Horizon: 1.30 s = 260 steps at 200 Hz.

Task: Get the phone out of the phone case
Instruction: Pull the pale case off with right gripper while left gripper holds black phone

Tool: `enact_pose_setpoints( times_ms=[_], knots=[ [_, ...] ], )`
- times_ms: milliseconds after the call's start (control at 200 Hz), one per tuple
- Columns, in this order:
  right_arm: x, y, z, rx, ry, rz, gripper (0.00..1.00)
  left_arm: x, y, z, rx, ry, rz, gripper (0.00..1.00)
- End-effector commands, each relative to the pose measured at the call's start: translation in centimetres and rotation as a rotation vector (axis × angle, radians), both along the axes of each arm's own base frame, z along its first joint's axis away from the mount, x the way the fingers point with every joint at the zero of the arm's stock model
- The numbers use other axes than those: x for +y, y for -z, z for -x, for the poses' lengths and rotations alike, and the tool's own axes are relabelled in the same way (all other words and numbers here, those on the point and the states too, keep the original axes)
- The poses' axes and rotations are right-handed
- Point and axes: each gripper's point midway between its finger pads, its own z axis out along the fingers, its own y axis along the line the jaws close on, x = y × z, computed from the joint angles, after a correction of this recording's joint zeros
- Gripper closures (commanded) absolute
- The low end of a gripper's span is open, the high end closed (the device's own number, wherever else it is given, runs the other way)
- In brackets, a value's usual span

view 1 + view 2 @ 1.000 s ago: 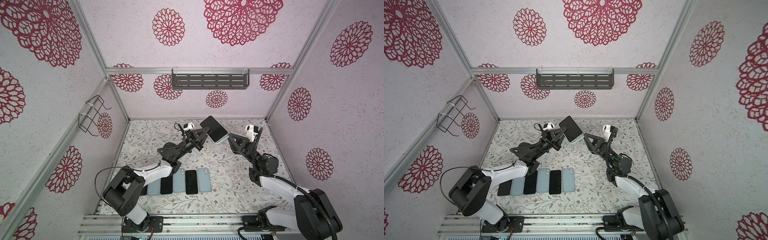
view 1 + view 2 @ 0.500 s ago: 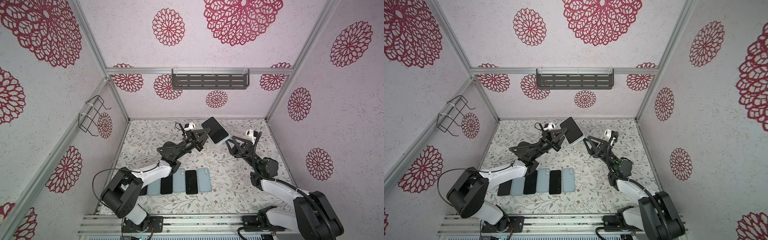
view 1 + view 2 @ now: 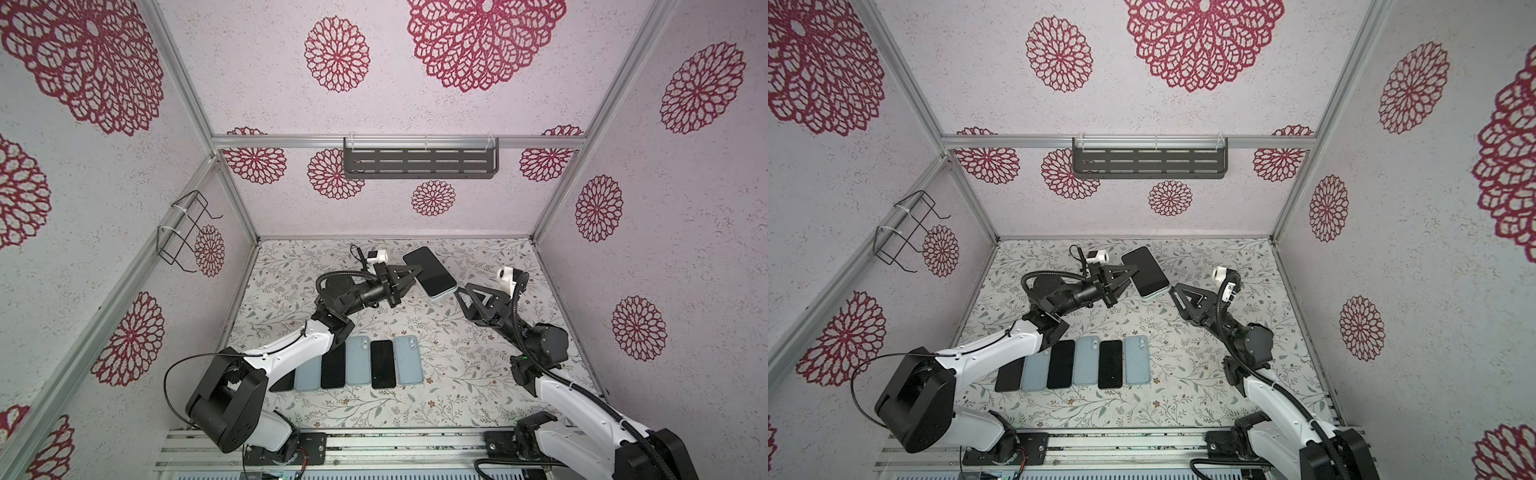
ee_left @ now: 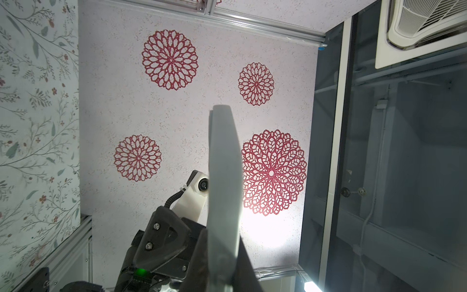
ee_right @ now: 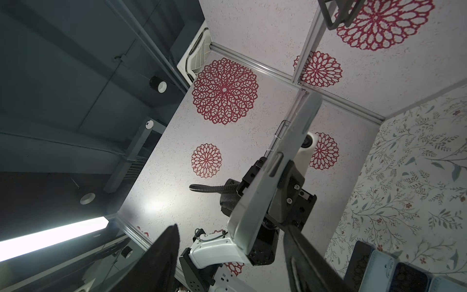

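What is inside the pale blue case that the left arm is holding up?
A phone with a dark screen fills the case; only its pale rim shows. The phone's back is hidden by the case.

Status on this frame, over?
Left claw shut on cased phone, held aloft. Right claw open, at its corner. Not yet uncased. Nothing in the way.
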Motion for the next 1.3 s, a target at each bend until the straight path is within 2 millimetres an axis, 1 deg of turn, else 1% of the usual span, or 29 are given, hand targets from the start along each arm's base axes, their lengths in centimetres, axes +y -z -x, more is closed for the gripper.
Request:
enact_pose_setpoints(
  times_ms=[0, 120, 190, 295, 425, 691, 916, 1116, 1201, 1296],
  knots=[
    [0.3, -1.1, 0.4, -0.06, -0.01, -0.002, 0.36, 0.3, -3.6, 0.7, -0.106, 0.004, 0.042, 1.0],
    [0.8, -1.2, 0.5, -0.068, -0.032, -0.013, 0.41, 0.3, -3.5, 0.7, -0.106, 0.005, 0.041, 1.0],
    [1.1, -0.9, 0.4, -0.062, -0.036, -0.009, 0.44, 0.2, -3.5, 0.8, -0.109, 0.007, 0.043, 1.0],
    [1.2, -0.6, 0.3, -0.056, -0.035, -0.009, 0.45, 0.2, -3.4, 0.8, -0.108, 0.008, 0.045, 1.0],
    [1.4, -0.1, 0.2, -0.043, -0.036, -0.006, 0.5, 0.1, -3.7, 0.9, -0.117, 0.011, 0.054, 1.0],
    [1.6, 0.7, -0.2, -0.023, -0.037, -0.007, 0.54, -0.2, -3.8, 1.2, -0.128, 0.026, 0.056, 1.0],
    [1.6, 0.5, -0.3, -0.024, -0.042, -0.011, 0.57, -0.6, -3.5, 1.6, -0.135, 0.043, 0.036, 1.0],
    [1.9, 1.4, -0.7, 0.015, -0.049, 0.005, 0.6, -1.1, -3.2, 1.9, -0.147, 0.052, 0.014, 1.0],
    [2.1, 2.1, -1.0, 0.041, -0.051, 0.015, 0.62, -1.2, -3.4, 2.0, -0.16, 0.054, 0.008, 1.0],
    [2.1, 2.4, -1.1, 0.049, -0.053, 0.017, 0.63, -1.5, -3.6, 2.3, -0.172, 0.059, -0.002, 1.0]
  ],
)
